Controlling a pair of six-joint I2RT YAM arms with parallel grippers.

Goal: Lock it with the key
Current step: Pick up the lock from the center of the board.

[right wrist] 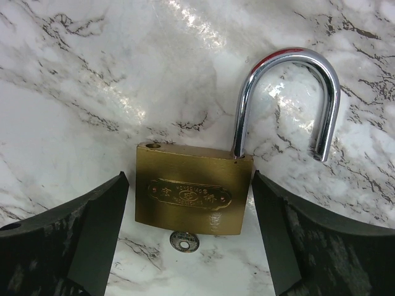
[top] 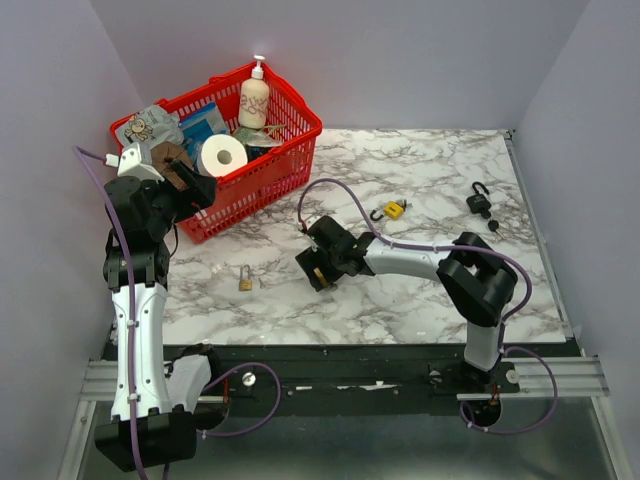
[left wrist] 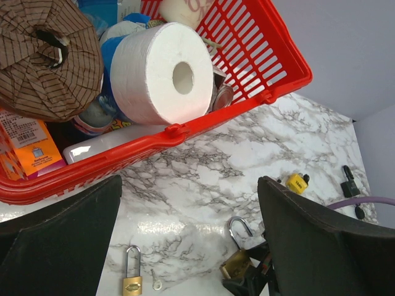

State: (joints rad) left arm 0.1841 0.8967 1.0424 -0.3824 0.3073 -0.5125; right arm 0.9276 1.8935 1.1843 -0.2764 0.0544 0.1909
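R gripper (right wrist: 189,179): jaws wide apart, straddling brass padlock (right wrist: 192,197) body, nothing clamped. Padlock flat on marble table (right wrist: 92,74), shackle (right wrist: 293,57) open, key (right wrist: 184,242) at base. L gripper (left wrist: 189,182): wide apart, empty, near red basket (left wrist: 234,106).

The left gripper (left wrist: 189,191), fingers spread wide, hangs over a marble table (left wrist: 203,166) where a red basket (left wrist: 284,80) holds a toilet roll (left wrist: 148,74) and what may be a brown striped cap (left wrist: 43,55), with a small padlock (left wrist: 131,282), key (left wrist: 157,284) and open padlock (left wrist: 236,262) along the bottom edge.
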